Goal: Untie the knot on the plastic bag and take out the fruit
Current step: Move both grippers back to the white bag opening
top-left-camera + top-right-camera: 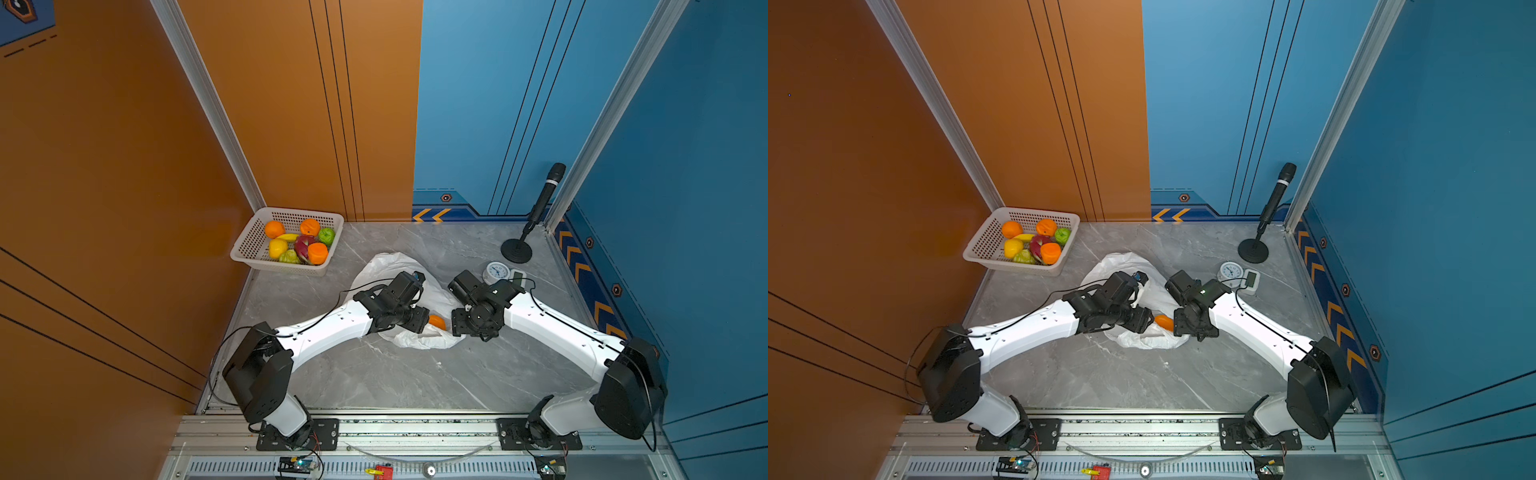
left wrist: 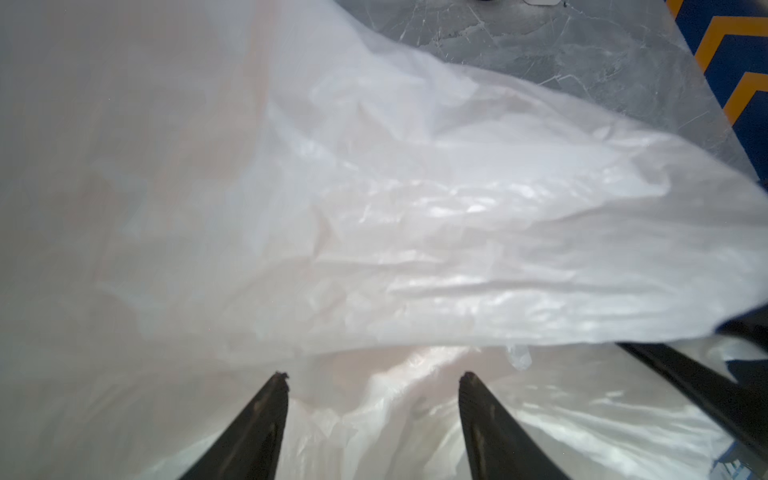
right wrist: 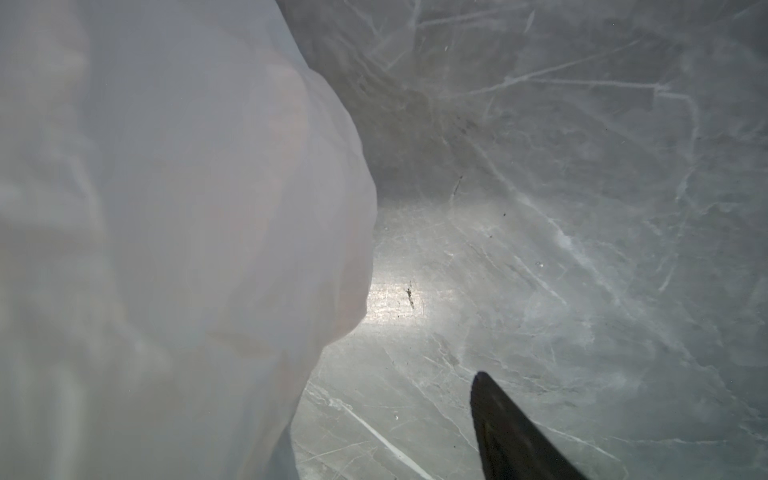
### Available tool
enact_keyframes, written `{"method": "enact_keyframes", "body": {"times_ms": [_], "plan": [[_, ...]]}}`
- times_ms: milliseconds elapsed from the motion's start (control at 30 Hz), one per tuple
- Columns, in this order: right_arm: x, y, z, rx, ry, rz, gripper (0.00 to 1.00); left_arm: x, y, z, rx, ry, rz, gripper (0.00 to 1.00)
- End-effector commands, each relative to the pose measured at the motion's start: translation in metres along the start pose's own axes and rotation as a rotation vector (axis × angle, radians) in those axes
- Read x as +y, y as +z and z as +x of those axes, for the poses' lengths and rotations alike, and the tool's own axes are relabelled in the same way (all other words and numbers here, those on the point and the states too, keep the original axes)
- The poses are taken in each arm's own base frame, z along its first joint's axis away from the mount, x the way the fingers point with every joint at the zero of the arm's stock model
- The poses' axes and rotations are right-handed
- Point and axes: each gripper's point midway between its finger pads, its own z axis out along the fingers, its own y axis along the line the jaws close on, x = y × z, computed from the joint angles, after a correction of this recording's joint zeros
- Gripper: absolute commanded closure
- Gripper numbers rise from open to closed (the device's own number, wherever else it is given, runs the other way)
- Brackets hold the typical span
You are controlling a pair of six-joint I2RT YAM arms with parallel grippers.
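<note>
We find the plastic bag lying slack on the surface between the arms, with no knot discernible, one orange fruit bare at its near mouth and other fruit in the basket. The left end effector stands spread against the film, pinching nothing; the right end effector shows one finger only, but it is open, though we cannot tell whether it is closing. We judge the film light, limp and slippery, best pinched at a gathered edge, and the orange firm, best taken across its middle
</note>
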Motion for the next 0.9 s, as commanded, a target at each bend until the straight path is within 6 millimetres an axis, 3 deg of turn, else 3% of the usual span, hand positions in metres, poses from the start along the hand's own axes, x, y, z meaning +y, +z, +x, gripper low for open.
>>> {"method": "enact_keyframes", "body": {"times_ms": [0,300,533,700,867], "plan": [[0.012,0.011,0.017,0.078,-0.003,-0.064,0.3,-0.017,0.0,-0.02,-0.034,0.04,0.052,0.31],[0.009,0.033,0.034,0.13,-0.019,-0.037,0.31,-0.036,0.014,-0.016,-0.001,0.046,0.182,0.25],[0.007,0.035,0.032,0.127,0.028,-0.059,0.31,-0.029,0.036,-0.012,0.009,-0.044,0.233,0.27],[0.004,0.039,0.034,0.148,0.077,-0.073,0.31,-0.039,0.042,-0.021,-0.028,0.128,0.206,0.25],[0.001,0.039,0.03,0.146,0.153,-0.106,0.3,-0.028,0.062,-0.001,0.077,0.263,0.127,0.16]]}}
